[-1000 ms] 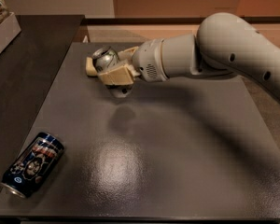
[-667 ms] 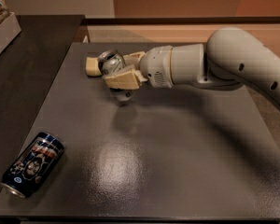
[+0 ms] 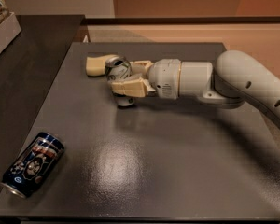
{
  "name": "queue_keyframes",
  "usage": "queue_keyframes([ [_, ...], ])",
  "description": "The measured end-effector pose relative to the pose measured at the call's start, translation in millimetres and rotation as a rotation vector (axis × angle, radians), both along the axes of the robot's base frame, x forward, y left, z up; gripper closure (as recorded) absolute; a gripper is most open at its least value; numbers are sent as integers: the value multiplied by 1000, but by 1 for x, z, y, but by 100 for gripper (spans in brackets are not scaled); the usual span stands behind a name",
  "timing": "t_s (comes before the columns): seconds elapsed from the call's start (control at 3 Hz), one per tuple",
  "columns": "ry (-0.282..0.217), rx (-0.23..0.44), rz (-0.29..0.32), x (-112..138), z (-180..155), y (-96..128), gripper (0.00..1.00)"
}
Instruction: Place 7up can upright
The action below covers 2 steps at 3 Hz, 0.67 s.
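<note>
The 7up can (image 3: 119, 70) is a small silver can with its shiny end facing up and toward me, at the back left of the dark grey table (image 3: 177, 171). My gripper (image 3: 106, 76) is shut on it, one beige finger (image 3: 97, 64) behind it and the other (image 3: 129, 87) in front. The can stands nearly upright, leaning a little. Its lower end (image 3: 125, 101) is at or just above the table; I cannot tell whether it touches. The white arm (image 3: 242, 80) reaches in from the right.
A dark blue can (image 3: 32, 164) with red-and-white graphics lies on its side near the table's front left corner. A darker counter (image 3: 32, 55) adjoins on the left, with a box (image 3: 1, 22) at its far end. A tan wall runs behind.
The gripper and the can have moved a little to the right and toward the front. The can's lower end now shows below the near finger. The blue can has not moved.
</note>
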<state>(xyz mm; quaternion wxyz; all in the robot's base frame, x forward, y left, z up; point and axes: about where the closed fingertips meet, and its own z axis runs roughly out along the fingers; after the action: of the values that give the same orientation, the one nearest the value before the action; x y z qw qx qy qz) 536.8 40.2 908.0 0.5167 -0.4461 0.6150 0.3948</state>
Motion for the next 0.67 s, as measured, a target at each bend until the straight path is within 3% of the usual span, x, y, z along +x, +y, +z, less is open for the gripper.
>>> queue_keyframes([
  [0.67, -21, 75, 7, -2, -12, -5, 59],
])
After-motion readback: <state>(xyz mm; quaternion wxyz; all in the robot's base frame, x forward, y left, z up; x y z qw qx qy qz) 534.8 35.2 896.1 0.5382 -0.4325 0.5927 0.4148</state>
